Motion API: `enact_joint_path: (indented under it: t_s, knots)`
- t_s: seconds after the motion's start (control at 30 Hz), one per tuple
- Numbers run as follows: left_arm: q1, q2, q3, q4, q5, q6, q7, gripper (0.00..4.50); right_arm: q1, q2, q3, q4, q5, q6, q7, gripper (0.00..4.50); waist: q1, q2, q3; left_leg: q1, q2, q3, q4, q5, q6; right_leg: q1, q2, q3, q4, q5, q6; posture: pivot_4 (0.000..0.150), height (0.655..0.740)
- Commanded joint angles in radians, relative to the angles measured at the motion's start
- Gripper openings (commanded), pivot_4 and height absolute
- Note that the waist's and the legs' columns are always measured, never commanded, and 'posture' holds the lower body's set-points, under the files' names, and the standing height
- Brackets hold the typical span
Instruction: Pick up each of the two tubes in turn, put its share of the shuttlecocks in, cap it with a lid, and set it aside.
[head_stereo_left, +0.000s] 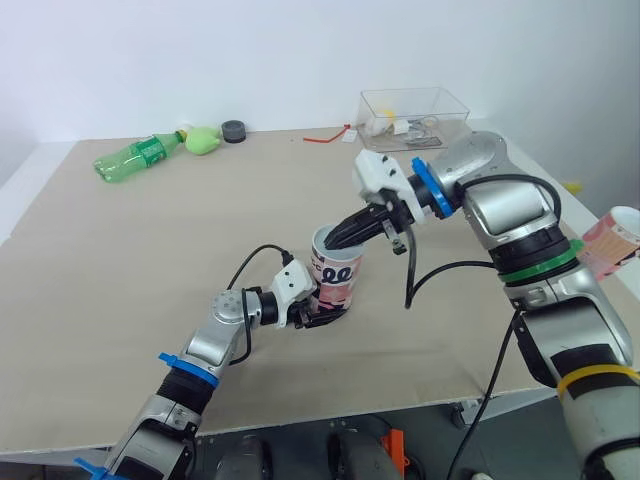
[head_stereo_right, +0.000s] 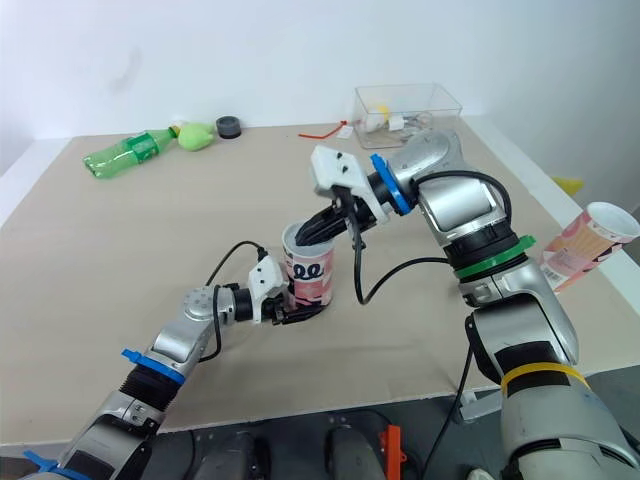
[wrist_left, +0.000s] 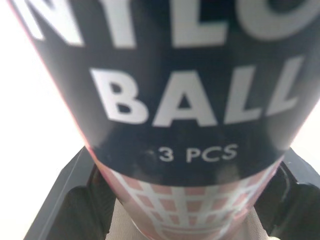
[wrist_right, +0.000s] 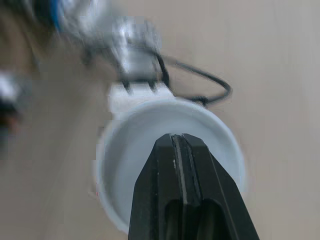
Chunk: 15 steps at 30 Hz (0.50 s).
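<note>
A short tube (head_stereo_left: 337, 268), pink and navy with "BALL 3 PCS" printed on it (wrist_left: 190, 100), stands upright near the middle of the table. My left gripper (head_stereo_left: 322, 305) grips its lower part from the near left side. My right gripper (head_stereo_left: 330, 240) is shut, with its tips at the tube's open mouth, just over the white rim (wrist_right: 150, 107). Nothing shows between its fingers. What shows of the tube's inside is white and empty. A second pink and white tube (head_stereo_left: 612, 238) stands on the table near its right edge.
A clear plastic box (head_stereo_left: 415, 108) holding small white and yellow items sits at the back right. A black round lid (head_stereo_left: 234, 131), a green bottle (head_stereo_left: 135, 157) and a light green object (head_stereo_left: 203, 141) lie along the back left. A red strip (head_stereo_left: 325, 137) lies near the box.
</note>
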Motion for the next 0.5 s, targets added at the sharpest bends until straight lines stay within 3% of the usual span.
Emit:
enact_joint_path:
  t_s: [0.03,0.17,0.3,0.4,0.43,0.5]
  knots:
    - [0.005,0.005,-0.003,-0.005,0.0,-0.024,-0.009,3.01,-0.074,-0.084,-0.154,0.023,0.199,0.182,0.042,0.11,0.003,0.001,0.001,-0.003,0.0,0.0,0.0,0.0,0.0,-0.003,0.0,0.0,0.0,0.001,0.0,0.15,0.74]
    - [-0.013,0.008,0.001,0.019,0.004,-0.044,-0.012,3.01,-0.026,-0.168,-0.251,0.076,0.214,0.177,0.023,0.11,0.006,0.001,0.001,-0.011,-0.002,-0.002,0.0,-0.002,-0.005,-0.007,0.001,-0.001,-0.002,0.001,0.004,0.15,0.74]
    - [-0.021,0.013,0.001,0.028,0.01,-0.072,-0.021,3.01,0.099,-0.183,-0.405,0.066,0.228,0.152,-0.131,0.11,0.005,0.0,0.001,-0.011,-0.003,-0.002,0.0,-0.004,-0.005,-0.006,0.001,0.0,-0.003,-0.002,0.008,0.15,0.74]
    - [-0.017,0.017,-0.002,0.024,0.006,-0.089,-0.034,3.01,0.245,-0.176,-0.489,-0.03,0.225,0.125,-0.246,0.95,0.005,0.0,0.002,-0.011,-0.003,-0.002,0.0,-0.004,-0.005,-0.006,0.003,0.002,-0.003,-0.002,0.01,0.15,0.74]
    - [-0.015,0.018,-0.002,0.022,0.003,-0.087,-0.037,3.84,0.313,-0.163,-0.524,-0.081,0.228,0.113,-0.3,1.64,0.004,0.001,0.002,-0.011,-0.003,-0.002,0.0,-0.004,-0.005,-0.006,0.003,0.003,-0.002,-0.003,0.011,0.15,0.74]
    - [-0.01,0.021,-0.002,0.018,-0.003,-0.087,-0.042,4.18,0.449,-0.131,-0.58,-0.18,0.236,0.087,-0.385,2.36,0.004,0.001,0.002,-0.011,-0.003,-0.002,-0.001,-0.004,-0.005,-0.006,0.004,0.004,-0.003,-0.003,0.012,0.15,0.74]
